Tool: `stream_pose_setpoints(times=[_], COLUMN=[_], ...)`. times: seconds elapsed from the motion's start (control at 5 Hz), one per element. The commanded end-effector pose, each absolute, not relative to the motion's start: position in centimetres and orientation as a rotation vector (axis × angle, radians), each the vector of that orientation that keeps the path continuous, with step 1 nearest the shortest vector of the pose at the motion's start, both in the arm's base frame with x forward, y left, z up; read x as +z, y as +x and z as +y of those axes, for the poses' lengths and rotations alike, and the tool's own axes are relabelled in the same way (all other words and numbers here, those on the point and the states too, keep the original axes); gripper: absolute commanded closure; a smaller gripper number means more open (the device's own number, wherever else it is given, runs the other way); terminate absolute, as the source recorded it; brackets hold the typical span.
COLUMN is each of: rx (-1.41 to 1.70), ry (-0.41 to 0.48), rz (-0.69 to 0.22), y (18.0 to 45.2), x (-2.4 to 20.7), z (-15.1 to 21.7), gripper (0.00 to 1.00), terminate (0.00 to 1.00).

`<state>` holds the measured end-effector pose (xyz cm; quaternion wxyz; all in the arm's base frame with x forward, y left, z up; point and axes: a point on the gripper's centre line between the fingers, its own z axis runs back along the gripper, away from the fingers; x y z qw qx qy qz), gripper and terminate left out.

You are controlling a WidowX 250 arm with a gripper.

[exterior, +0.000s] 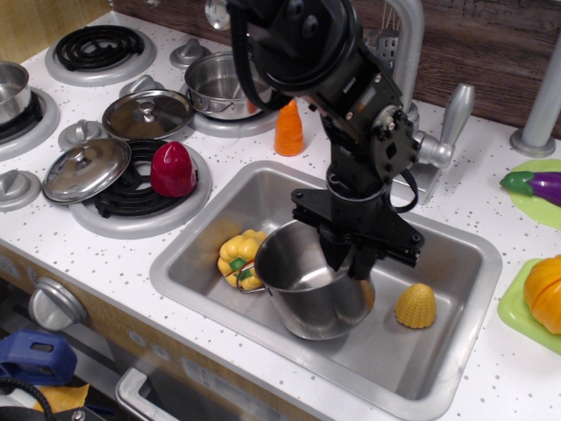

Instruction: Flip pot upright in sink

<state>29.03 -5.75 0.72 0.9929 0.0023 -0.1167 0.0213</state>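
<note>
Pot (311, 294) in sink (456, 254), mouth up, slightly tilted; gripper (351, 260) jaws clamped on rim. Level, lower flat, then release.

- White speckled countertop (491, 386) carries everything; sink (451, 254) is set into it, directly beneath the gripper (352, 263).
- Orange cone-shaped toy (288, 129) stands on the counter just behind the gripper, beside the faucet base (412, 140).
- Well left of the gripper: coil burners (131, 189), two steel lids with knobs (86, 168), a red toy (172, 168) on the near burner.
- Shallow steel pot (219, 86) sits on the far burner, behind and left of the gripper.
- Right of the gripper: green plate with purple eggplant (536, 186); nearer green plate with orange vegetable (545, 293).
</note>
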Motion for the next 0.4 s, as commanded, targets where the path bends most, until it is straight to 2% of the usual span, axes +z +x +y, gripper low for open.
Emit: stream_pose_setpoints(times=[0.0,0.2], rx=[0.044,0.044], ry=[-0.009,-0.009], rz=[-0.292,-0.292], y=[29.81,29.81], x=[2.41,2.41], z=[-5.93,-5.93], gripper=[0.0,0.0], terminate=[0.0,1.0])
